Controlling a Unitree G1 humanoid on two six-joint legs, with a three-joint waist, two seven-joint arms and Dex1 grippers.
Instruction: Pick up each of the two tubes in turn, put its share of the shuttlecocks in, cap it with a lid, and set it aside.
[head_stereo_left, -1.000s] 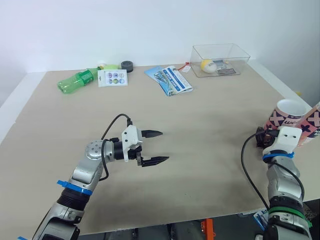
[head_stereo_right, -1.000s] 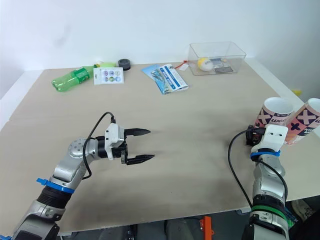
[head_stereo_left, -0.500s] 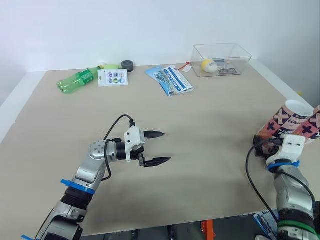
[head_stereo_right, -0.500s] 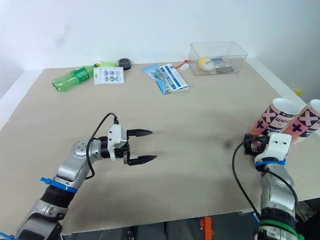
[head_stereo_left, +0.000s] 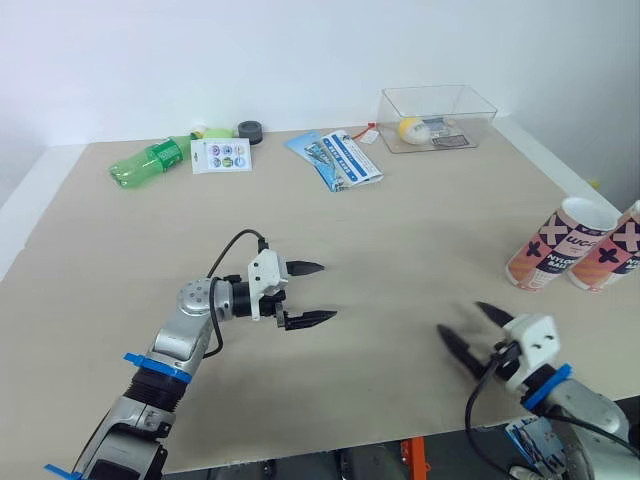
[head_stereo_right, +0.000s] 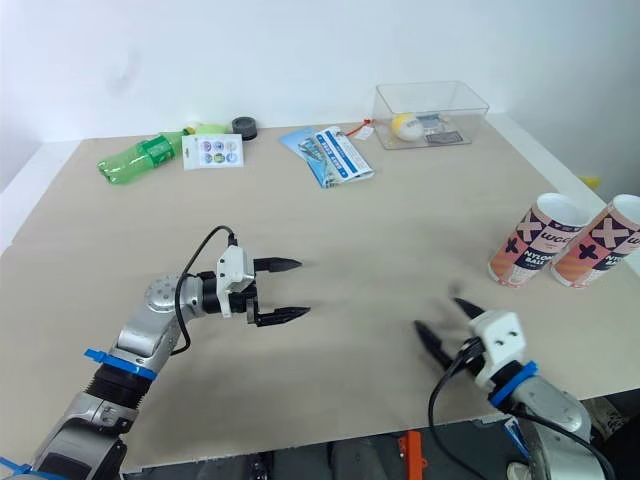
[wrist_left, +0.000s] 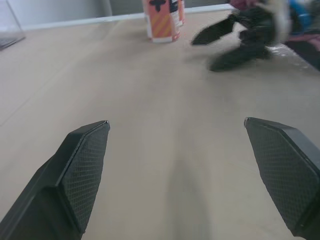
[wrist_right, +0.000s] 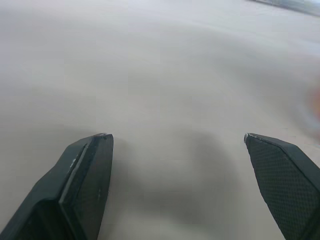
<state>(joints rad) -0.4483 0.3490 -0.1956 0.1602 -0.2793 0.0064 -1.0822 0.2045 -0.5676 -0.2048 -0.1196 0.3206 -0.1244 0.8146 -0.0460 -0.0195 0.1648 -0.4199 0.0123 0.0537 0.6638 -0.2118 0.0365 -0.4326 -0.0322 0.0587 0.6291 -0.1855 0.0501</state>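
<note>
Withdrawn from the tubes, well beyond its jaws, the right gripper gapes empty (as does the left gripper); better to re-approach level, straddling the nearer one.

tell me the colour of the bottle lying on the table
The bottle is green, seen best in the left eye view.

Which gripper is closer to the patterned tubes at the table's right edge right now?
Right. The right gripper, open, hovers near the front edge of the table, just inward of the tubes. The left gripper, open, is farther left, much farther off.
</note>
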